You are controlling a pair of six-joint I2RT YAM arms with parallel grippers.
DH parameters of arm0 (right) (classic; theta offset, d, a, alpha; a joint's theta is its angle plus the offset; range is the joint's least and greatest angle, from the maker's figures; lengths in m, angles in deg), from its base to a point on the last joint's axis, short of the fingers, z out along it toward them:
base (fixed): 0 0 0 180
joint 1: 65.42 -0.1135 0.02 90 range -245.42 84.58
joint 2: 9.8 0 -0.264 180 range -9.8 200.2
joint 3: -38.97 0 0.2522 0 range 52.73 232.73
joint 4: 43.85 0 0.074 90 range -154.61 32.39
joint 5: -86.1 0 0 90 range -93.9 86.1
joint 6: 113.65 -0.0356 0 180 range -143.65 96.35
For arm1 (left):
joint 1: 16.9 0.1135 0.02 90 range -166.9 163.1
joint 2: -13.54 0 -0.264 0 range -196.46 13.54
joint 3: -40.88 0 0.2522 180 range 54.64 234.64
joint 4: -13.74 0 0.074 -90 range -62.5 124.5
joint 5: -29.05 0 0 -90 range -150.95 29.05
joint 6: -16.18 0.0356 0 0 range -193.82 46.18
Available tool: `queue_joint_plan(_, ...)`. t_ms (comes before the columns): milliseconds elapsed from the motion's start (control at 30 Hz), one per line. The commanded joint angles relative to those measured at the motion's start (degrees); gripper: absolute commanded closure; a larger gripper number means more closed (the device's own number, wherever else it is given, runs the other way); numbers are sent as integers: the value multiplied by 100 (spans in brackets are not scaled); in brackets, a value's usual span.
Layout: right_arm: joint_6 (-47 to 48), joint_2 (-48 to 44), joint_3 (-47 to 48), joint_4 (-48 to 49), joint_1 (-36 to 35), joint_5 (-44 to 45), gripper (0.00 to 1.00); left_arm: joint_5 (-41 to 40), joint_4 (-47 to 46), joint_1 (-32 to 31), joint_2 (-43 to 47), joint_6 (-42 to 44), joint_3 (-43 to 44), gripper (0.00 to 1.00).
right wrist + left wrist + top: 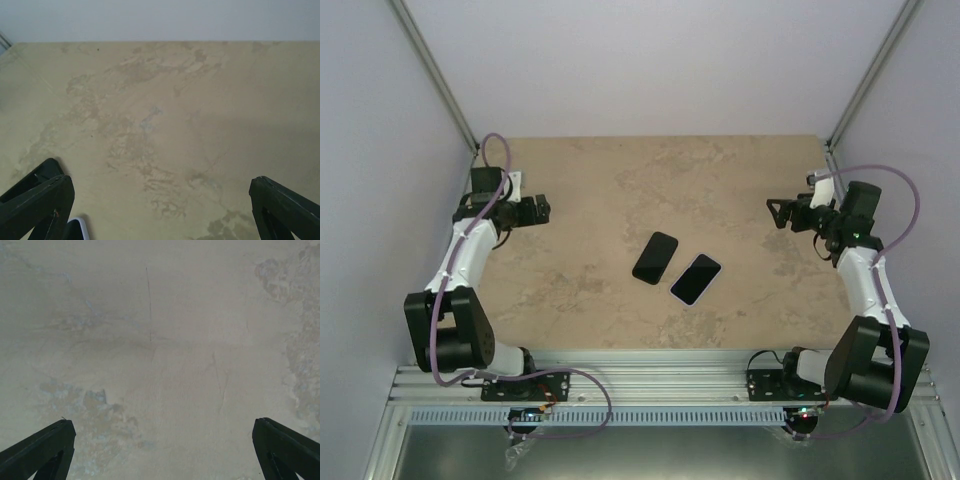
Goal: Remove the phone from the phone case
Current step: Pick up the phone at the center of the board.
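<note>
Two flat slabs lie side by side in the middle of the table. One is all black (655,257). The other has a black face and a pale rim (696,279); its corner shows at the bottom left of the right wrist view (76,230). I cannot tell which is the phone and which is the case. My left gripper (542,210) is open and empty at the far left, well away from both; its wrist view (162,426) shows only bare table. My right gripper (775,213) is open and empty at the far right, its jaws (160,182) wide apart.
The beige marbled tabletop (590,200) is bounded by pale walls at the back and sides, with metal posts (435,75) at the far corners. An aluminium rail (650,385) runs along the near edge by the arm bases.
</note>
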Motion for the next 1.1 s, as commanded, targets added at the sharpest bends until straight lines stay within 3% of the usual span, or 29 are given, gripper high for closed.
queue_joint_plan(0,-138,-307,-396,397,-76,208,2,-427,-626,-194,379,-108,-428,1)
queue_joint_plan(533,-277,-729,-1014,915,-38,290,2,11,-636,-607,87,116,-44,1)
queue_joint_plan(1067,-348,-726,-1129,1057,114,363,2,-199,-593,-2358,-594,-109,193,1)
